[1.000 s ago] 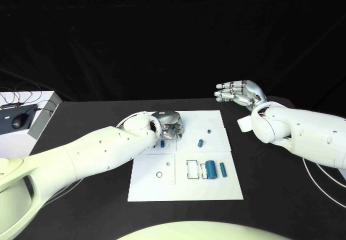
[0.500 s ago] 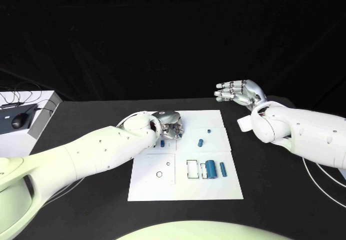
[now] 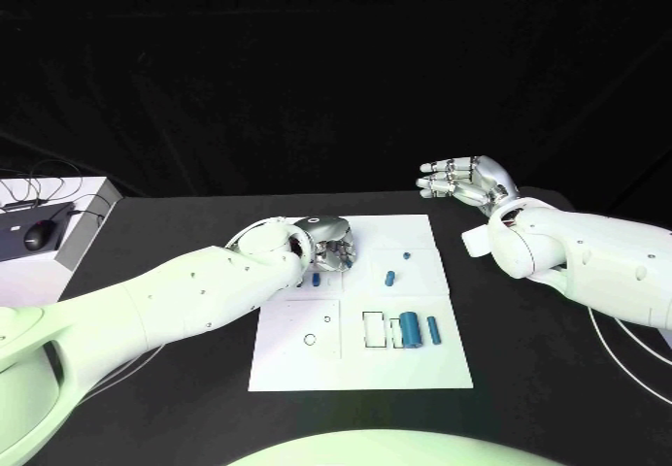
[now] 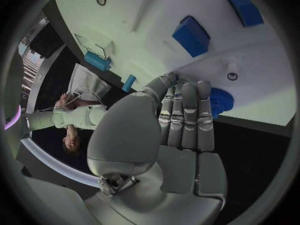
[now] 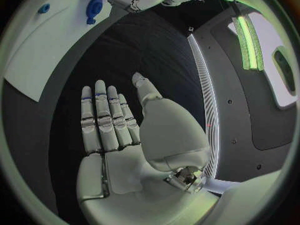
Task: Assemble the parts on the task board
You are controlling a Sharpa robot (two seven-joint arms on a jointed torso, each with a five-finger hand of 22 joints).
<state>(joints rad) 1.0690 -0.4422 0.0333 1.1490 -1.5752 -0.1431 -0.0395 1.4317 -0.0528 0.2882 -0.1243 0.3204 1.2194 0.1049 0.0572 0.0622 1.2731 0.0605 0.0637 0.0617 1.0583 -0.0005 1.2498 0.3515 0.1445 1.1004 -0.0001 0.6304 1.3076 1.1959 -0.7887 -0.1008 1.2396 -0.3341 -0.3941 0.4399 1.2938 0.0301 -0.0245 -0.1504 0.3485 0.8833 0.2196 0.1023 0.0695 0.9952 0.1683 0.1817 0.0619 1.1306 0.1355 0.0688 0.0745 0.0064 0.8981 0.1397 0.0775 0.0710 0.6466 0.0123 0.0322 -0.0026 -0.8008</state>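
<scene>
Left hand over task board far edge, fingers closed on blue gear. Right hand raised beyond board, fingers released, apart.

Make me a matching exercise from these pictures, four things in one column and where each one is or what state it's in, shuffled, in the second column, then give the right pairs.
Things:
1. left hand
2. right hand
3. blue gear
4. large blue cylinder

Places or states:
A. lying in the near right part of the task board
B. open, raised over the black table beyond the board's far right corner
C. down over the board's far left part
D. at the fingertips of the left hand, near the board's edge

Pairs: 1-C, 2-B, 3-D, 4-A
</scene>
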